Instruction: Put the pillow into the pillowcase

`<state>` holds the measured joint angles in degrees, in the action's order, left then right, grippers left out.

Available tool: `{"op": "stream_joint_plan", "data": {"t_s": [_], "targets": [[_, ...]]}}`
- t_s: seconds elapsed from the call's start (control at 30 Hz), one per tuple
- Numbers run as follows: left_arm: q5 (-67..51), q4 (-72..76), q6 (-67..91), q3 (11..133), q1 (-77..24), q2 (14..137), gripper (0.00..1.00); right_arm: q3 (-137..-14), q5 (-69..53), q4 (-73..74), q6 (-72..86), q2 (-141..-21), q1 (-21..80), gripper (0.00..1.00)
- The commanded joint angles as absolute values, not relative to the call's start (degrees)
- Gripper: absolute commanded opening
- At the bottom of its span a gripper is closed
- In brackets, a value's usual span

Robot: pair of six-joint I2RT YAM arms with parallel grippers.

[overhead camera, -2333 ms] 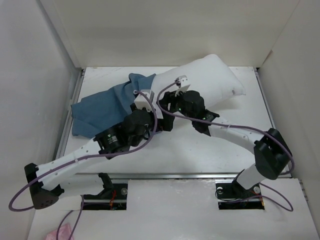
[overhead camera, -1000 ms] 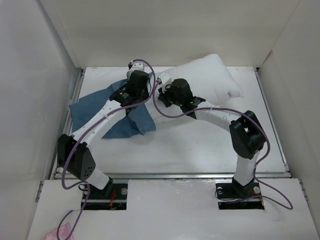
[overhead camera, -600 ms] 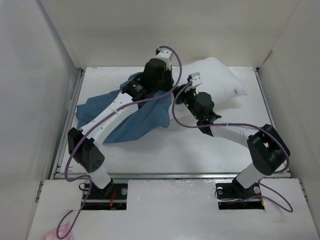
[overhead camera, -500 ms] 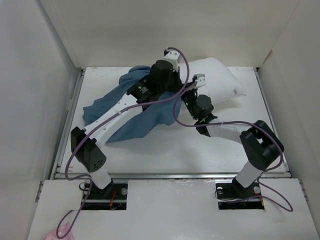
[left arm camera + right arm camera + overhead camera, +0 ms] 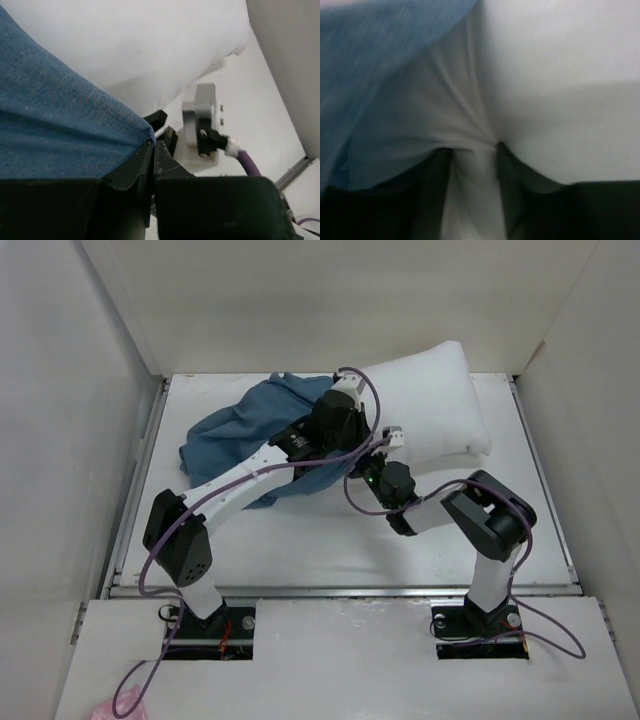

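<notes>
The white pillow (image 5: 435,400) lies at the back right of the table, and it fills the top of the left wrist view as pillow (image 5: 140,45). The blue pillowcase (image 5: 245,430) is bunched to its left, its right edge up against the pillow's left end. My left gripper (image 5: 362,433) is shut on that edge; in its own view the pillowcase (image 5: 60,130) ends pinched between the jaws of the left gripper (image 5: 153,145). My right gripper (image 5: 383,448) presses into the pillow's near side. Its view shows a fold of pillow (image 5: 545,75) bunched between the half-closed fingers of the right gripper (image 5: 472,147), with the pillowcase (image 5: 375,55) at upper left.
White walls (image 5: 110,390) box in the table on the left, back and right. Both arms cross the middle of the table (image 5: 330,550), their wrists close together. The right arm's white wrist mount (image 5: 200,122) sits just beyond my left fingertips.
The left arm has swung right, dragging the pillowcase up to the pillow. The right gripper has dropped toward the pillow's near edge and its jaws have narrowed. The pillow has shifted slightly.
</notes>
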<state>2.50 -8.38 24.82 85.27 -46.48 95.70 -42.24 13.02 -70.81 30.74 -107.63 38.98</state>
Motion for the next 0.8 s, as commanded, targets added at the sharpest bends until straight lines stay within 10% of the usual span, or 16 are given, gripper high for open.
{"op": "stream_joint_plan", "data": {"t_s": [0.0, 0.2, 0.37, 0.43, 0.57, 0.77], "targets": [[1.3, -7.0, 31.0, 83.7, -42.0, 94.9, 0.0, -39.7, 4.3, -87.7, 32.4, -100.1, 39.5, 0.53], [5.0, -9.0, 33.0, 85.7, -34.5, 97.2, 0.0, -37.2, 9.5, -60.5, 26.6, -82.7, 38.9, 0.95], [3.5, -8.6, 31.6, 87.3, -33.3, 95.4, 0.04, -46.9, 19.2, -31.4, 19.3, -73.7, 38.4, 0.99], [5.4, -11.7, 30.9, 88.8, -33.3, 94.7, 0.5, -51.6, 20.5, -22.9, 16.6, -73.7, 37.0, 0.99], [10.4, -12.2, 29.2, 87.5, -33.3, 90.4, 0.98, -55.8, 21.0, -18.6, 14.6, -73.7, 34.0, 0.99], [19.5, -16.1, 28.7, 88.5, -33.3, 88.1, 1.0, -66.5, 15.1, -9.6, 14.6, -82.3, 26.4, 0.99]]}}
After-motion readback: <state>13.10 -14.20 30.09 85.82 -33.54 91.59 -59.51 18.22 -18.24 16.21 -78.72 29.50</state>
